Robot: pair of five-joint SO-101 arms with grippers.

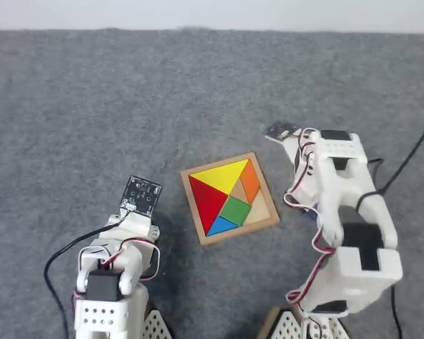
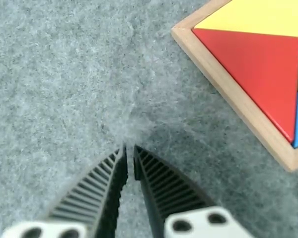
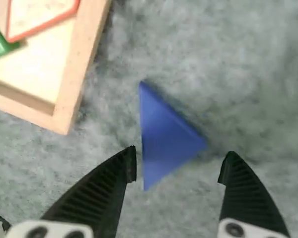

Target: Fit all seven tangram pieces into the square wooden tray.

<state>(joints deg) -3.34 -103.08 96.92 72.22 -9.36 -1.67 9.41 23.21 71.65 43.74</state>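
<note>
Triangle point(image 3: 166, 134) on mat point(image 3: 238, 49), just beside tray point(image 3: 82, 64)

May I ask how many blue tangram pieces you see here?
2. A light blue triangle sits in the wooden tray; a darker blue triangle lies on the felt outside, framed by the open right hand. The right arm may hide more.

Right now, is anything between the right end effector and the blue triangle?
Nothing visible. The blue triangle lies bare on the mat just ahead of the open right end effector, clear of the tray.
</note>
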